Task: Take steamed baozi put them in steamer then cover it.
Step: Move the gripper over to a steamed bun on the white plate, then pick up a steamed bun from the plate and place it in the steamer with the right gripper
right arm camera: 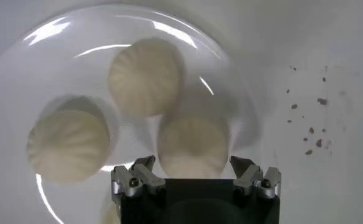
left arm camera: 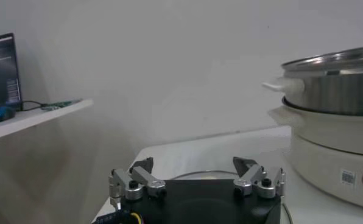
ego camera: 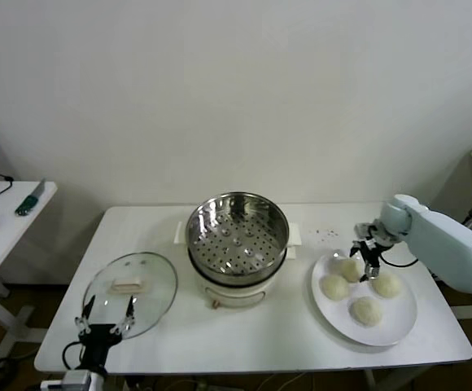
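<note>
Four cream-white baozi lie on a white plate [ego camera: 400,332] at the right: one at the far side [ego camera: 347,269], one to its left [ego camera: 334,287], one on the right [ego camera: 387,284], one at the front [ego camera: 365,310]. My right gripper [ego camera: 367,259] is open and hangs low over the far baozi. In the right wrist view the gripper [right arm camera: 192,163] has that baozi [right arm camera: 192,143] between its spread fingers, apart from them. The steel steamer [ego camera: 238,230] stands empty on its white pot base at the table's middle. My left gripper [ego camera: 106,314] is open and empty by the glass lid [ego camera: 132,287].
The glass lid with its cream handle lies flat at the front left; its edge shows in the left wrist view [left arm camera: 200,175], with the steamer [left arm camera: 337,91] beyond. Dark crumbs [ego camera: 327,233] dot the table behind the plate. A white side table [ego camera: 8,220] stands at the far left.
</note>
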`<action>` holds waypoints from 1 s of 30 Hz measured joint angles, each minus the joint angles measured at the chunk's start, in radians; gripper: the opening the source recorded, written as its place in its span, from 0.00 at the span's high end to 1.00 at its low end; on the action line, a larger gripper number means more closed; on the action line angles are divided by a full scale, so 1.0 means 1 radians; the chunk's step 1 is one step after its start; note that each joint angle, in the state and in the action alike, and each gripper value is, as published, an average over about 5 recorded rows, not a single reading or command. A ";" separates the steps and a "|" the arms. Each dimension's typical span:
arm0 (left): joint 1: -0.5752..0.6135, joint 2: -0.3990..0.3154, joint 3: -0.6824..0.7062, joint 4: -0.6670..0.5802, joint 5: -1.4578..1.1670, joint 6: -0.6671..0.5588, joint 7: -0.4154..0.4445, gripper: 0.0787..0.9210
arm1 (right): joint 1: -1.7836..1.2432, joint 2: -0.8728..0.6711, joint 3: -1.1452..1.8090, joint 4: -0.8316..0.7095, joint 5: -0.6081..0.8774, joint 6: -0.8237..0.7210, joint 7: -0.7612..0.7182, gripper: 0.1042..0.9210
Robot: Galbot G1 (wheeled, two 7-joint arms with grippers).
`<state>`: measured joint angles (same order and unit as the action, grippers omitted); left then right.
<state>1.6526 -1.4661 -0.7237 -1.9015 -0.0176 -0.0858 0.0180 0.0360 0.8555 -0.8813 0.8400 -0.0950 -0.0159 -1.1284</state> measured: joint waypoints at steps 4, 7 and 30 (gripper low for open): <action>0.000 0.000 -0.001 0.001 -0.001 -0.001 0.000 0.12 | 0.005 0.007 -0.007 -0.010 -0.006 0.007 -0.003 0.17; 0.001 0.000 -0.001 0.001 -0.001 -0.001 0.000 0.12 | 0.009 0.008 -0.011 -0.013 -0.009 0.012 -0.005 0.23; 0.018 -0.005 0.001 -0.020 -0.001 0.000 -0.002 0.12 | 0.377 0.044 -0.282 0.117 0.142 0.133 -0.046 0.27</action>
<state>1.6707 -1.4710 -0.7231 -1.9218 -0.0188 -0.0859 0.0158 0.4128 0.8991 -1.1629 0.9569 0.0474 0.1172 -1.1740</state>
